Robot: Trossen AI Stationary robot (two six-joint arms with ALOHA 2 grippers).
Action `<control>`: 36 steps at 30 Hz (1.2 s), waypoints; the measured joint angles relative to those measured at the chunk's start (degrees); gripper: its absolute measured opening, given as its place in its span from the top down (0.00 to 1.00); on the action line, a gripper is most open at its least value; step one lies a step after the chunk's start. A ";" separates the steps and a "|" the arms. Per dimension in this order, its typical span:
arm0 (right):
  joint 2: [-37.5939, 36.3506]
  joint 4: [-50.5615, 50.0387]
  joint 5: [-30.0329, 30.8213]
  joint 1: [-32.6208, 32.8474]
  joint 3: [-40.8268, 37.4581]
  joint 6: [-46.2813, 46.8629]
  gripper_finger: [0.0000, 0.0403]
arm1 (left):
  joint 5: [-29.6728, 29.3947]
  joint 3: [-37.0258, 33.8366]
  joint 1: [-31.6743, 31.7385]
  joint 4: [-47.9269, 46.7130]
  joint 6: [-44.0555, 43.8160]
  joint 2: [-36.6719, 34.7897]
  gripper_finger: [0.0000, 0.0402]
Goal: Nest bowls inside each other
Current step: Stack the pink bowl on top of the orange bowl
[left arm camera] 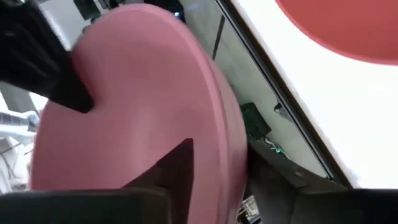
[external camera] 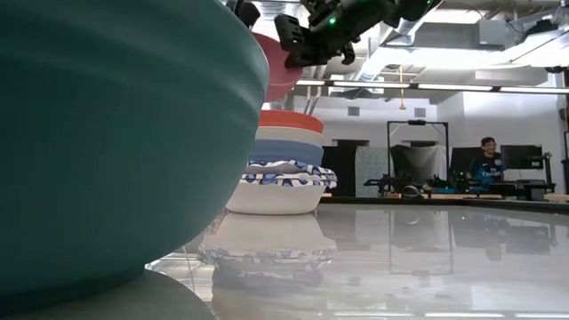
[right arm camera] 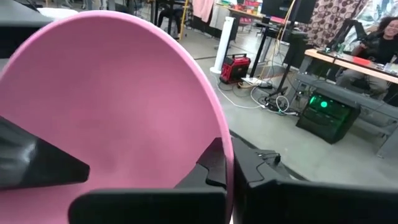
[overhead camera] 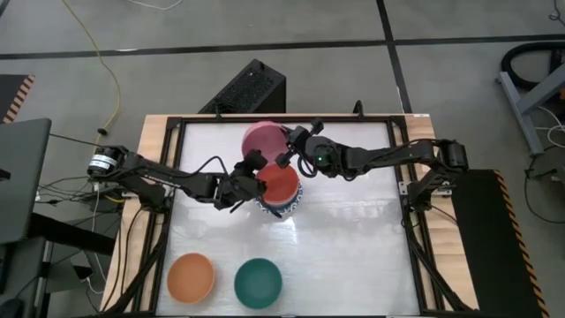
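Pink bowl [overhead camera: 263, 139] round, smooth, tilted; right gripper [overhead camera: 291, 148] clamped on rim.

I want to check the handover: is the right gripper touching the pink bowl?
Touching. In the right wrist view, the right gripper has its fingers closed on the rim of the pink bowl, one finger on each face, with no gap.

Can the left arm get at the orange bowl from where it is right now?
Probably yes. The orange bowl sits bare at the table's near left, nothing over it. The left hand is open beside the pink bowl, which the right hand grips.
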 joint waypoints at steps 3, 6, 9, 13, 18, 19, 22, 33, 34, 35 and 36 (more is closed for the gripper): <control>-0.15 -0.37 -2.00 -0.53 -0.02 0.00 0.98 | -0.54 -0.02 -1.95 1.15 -0.10 -0.51 0.61; -0.58 -0.83 -7.81 -1.98 -0.02 1.61 0.98 | 0.06 -0.02 -3.92 1.01 -1.46 -2.37 0.56; -0.87 -1.75 -12.04 -3.68 0.00 4.02 0.98 | 0.63 -0.09 -5.67 0.61 -4.03 -5.06 0.53; -0.96 -1.29 -16.28 -5.36 0.02 6.44 0.98 | 4.80 -0.09 -6.69 -0.62 -12.18 -9.41 0.52; -0.85 -1.68 -18.31 -6.45 -0.02 7.69 0.98 | 7.76 -0.07 -6.20 -3.59 -19.15 -12.12 0.52; -0.85 -2.09 -18.26 -6.70 -0.02 7.69 0.98 | 8.07 -0.07 -6.28 -3.47 -20.74 -12.71 0.52; -0.85 -3.60 -19.05 -7.93 -0.03 8.19 0.98 | 11.60 -0.07 -7.35 -3.09 -28.33 -16.08 0.52; -6.38 -17.60 -31.78 -18.24 -0.13 12.22 0.98 | 20.29 0.11 -8.36 -3.59 -53.80 -35.04 0.52; -7.74 -19.34 -32.29 -19.06 -0.13 12.24 0.98 | 21.41 0.11 -8.33 -4.70 -55.32 -37.03 0.52; -9.30 -21.22 -32.60 -19.75 -0.13 12.22 0.98 | 22.59 0.10 -8.32 -5.96 -56.84 -38.71 0.52; -10.94 -22.61 -32.64 -20.15 -0.13 12.20 0.98 | 24.07 0.09 -8.32 -6.91 -58.41 -40.52 0.52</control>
